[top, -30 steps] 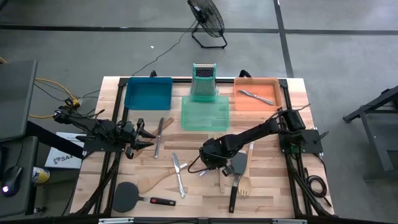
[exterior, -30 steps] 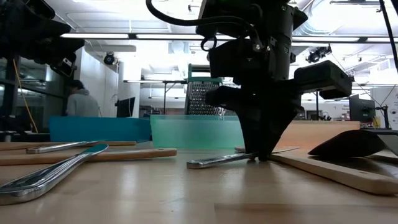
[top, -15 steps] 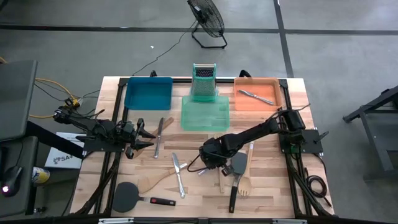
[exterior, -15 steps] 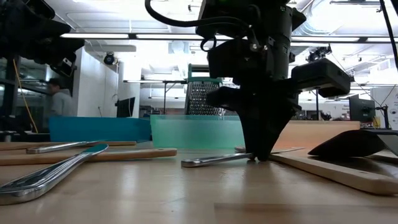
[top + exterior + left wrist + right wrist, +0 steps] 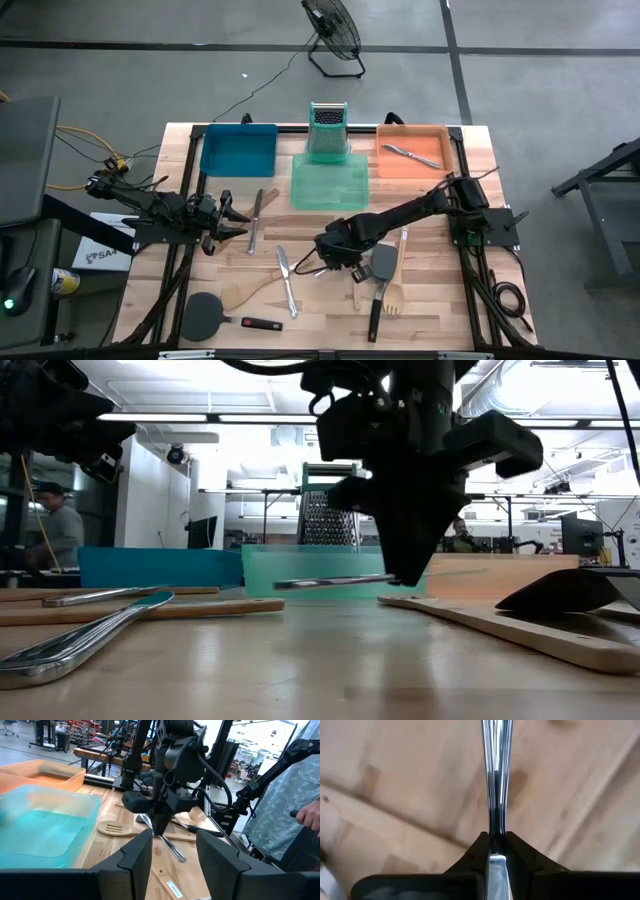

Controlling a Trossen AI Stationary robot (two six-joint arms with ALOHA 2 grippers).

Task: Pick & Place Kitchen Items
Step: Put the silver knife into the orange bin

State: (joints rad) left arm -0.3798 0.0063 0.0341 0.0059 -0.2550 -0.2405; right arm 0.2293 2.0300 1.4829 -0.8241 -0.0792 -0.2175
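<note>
- Low view is the only one showing clearance: the knife (image 5: 335,581) hangs level, clear of the counter (image 5: 300,660), pinched near its middle by the right gripper (image 5: 405,575).
- High view puts that right gripper (image 5: 322,262) just in front of the green tray (image 5: 330,185), with the knife (image 5: 312,272) barely a sliver poking out towards the left arm's side.
- Right wrist view gives the grip up close: the fingers (image 5: 479,851) are nearly closed, clamped on the knife (image 5: 496,765), whose thin edge runs straight away from the camera.
- Left wrist view catches the right arm from the side, knife (image 5: 172,850) angled down from its tip, wooden spatula (image 5: 117,828) lying flat behind it.
- The knife is slim, shiny silver, mirror-like along the edge.
- Left gripper (image 5: 238,228) waits well to the left of the green tray, beside a second knife (image 5: 256,208); its fingers (image 5: 137,857) sit partly apart, holding nothing.
- Counter is pale wood planks. Grater (image 5: 328,525) stands at the green tray's far edge, blue tray (image 5: 160,567) to its left, orange tray (image 5: 412,150) to its right.
- Room behind: bright ceiling lights, benches, a person (image 5: 55,530) at the far left.
</note>
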